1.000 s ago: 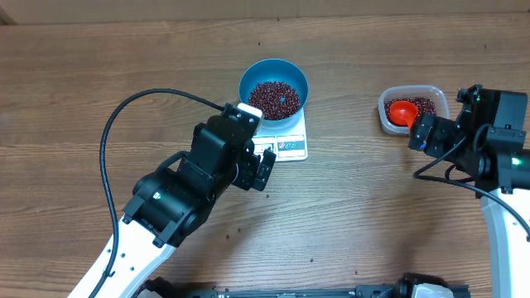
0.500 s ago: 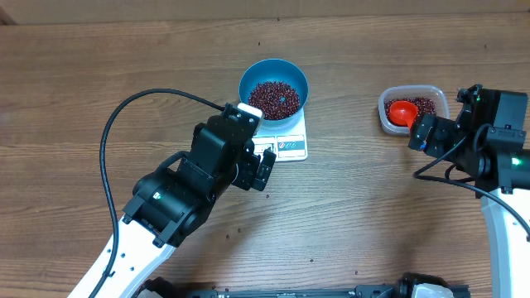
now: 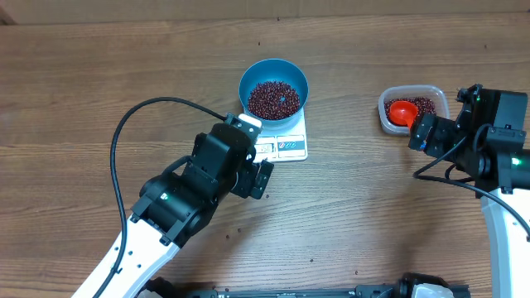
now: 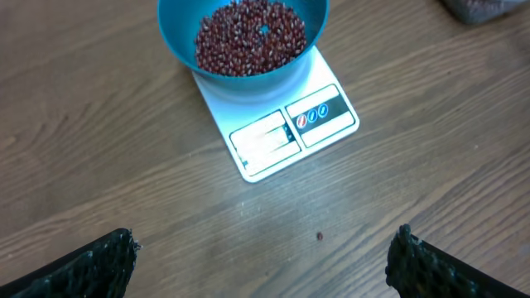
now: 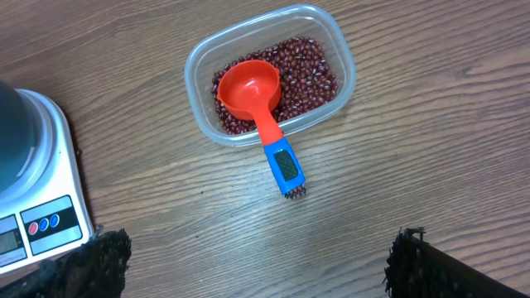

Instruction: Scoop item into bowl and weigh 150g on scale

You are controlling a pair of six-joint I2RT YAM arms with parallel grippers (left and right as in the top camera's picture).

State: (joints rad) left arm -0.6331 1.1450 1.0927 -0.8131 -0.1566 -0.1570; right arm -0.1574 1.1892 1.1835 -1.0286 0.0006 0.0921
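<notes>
The blue bowl [image 3: 245, 83] stands on the white scale [image 3: 291, 147] with a heap of dark red beans [image 3: 275, 98] inside. In the left wrist view the bowl [image 4: 175, 37] and the scale [image 4: 265, 141] lie ahead of my left gripper [image 4: 265, 265], which is open, empty and over bare wood. From overhead the left gripper [image 3: 262, 177] hovers just in front of the scale's left corner. My right gripper [image 5: 261, 265] is open and empty, short of the red scoop [image 5: 252, 91] that rests in the clear tub [image 5: 192, 74] of beans [image 5: 310, 70].
The scoop's blue-tipped handle [image 5: 286, 165] sticks out over the tub's near rim toward my right gripper [image 3: 422, 136]. The tub [image 3: 440, 95] sits at the right of the table. One stray bean [image 4: 320, 237] lies on the wood in front of the scale. A black cable [image 3: 132, 116] arcs from the left arm.
The left arm has drawn back a little from the scale, toward the table's front. The right arm, bowl and scoop have not moved.
</notes>
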